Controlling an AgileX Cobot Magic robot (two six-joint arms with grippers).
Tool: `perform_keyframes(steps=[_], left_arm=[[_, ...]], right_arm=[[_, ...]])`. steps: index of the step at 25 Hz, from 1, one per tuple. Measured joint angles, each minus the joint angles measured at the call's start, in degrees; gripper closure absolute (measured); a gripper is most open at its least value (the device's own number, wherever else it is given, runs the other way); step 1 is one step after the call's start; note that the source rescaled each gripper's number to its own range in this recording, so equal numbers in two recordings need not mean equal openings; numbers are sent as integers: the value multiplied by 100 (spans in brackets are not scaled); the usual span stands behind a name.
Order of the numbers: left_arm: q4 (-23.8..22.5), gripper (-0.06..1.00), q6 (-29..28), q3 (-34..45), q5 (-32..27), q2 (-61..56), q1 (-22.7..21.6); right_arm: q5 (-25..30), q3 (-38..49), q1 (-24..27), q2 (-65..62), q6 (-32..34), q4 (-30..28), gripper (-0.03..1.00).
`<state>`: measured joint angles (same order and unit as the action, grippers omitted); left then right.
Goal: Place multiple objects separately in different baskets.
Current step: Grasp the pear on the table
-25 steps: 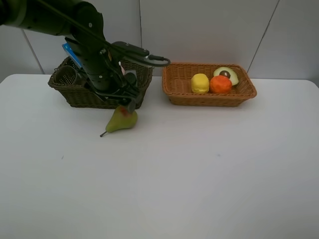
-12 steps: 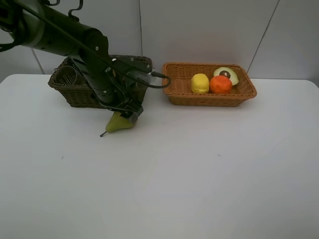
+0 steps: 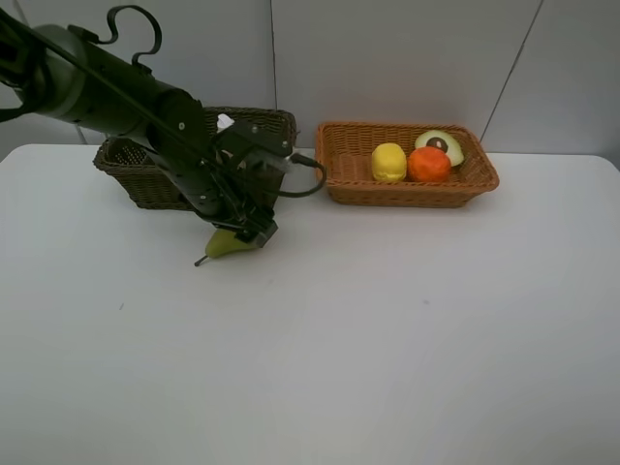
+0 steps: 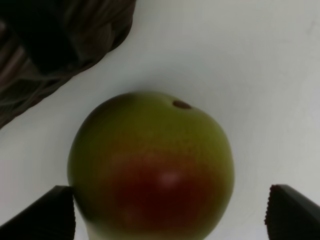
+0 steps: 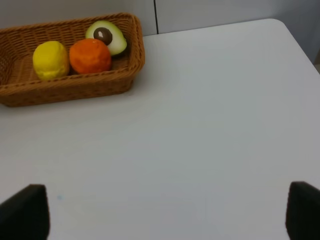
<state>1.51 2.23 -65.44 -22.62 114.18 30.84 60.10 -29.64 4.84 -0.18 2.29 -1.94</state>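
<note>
A green pear (image 3: 225, 246) with a red blush lies on the white table in front of the dark basket (image 3: 121, 167). My left gripper (image 3: 248, 231) hangs low over it, open. In the left wrist view the pear (image 4: 150, 165) fills the gap between the two fingertips (image 4: 55, 210) of the left gripper (image 4: 170, 210). The tan basket (image 3: 407, 192) holds a lemon (image 3: 388, 161), an orange (image 3: 428, 164) and an avocado half (image 3: 441, 145). My right gripper (image 5: 165, 215) is open over bare table, with the tan basket (image 5: 75, 87), lemon (image 5: 50, 59), orange (image 5: 90, 55) and avocado half (image 5: 106, 36) ahead of it.
The left arm and its cable cross over the dark basket (image 4: 60, 40) and hide most of what is inside. A grey panelled wall stands behind both baskets. White table surface extends in front and to the right.
The left arm has swung down and lowered its gripper onto the pear, now covering more of it. The pear and the fruit in the tan basket have not moved.
</note>
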Motion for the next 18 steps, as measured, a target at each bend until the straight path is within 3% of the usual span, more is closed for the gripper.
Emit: perform_keyframes(steps=[18], left_arm=[[-100,-6,19,41,415,348,0]], right_arm=[[0,0,0,0,0,0,-3]])
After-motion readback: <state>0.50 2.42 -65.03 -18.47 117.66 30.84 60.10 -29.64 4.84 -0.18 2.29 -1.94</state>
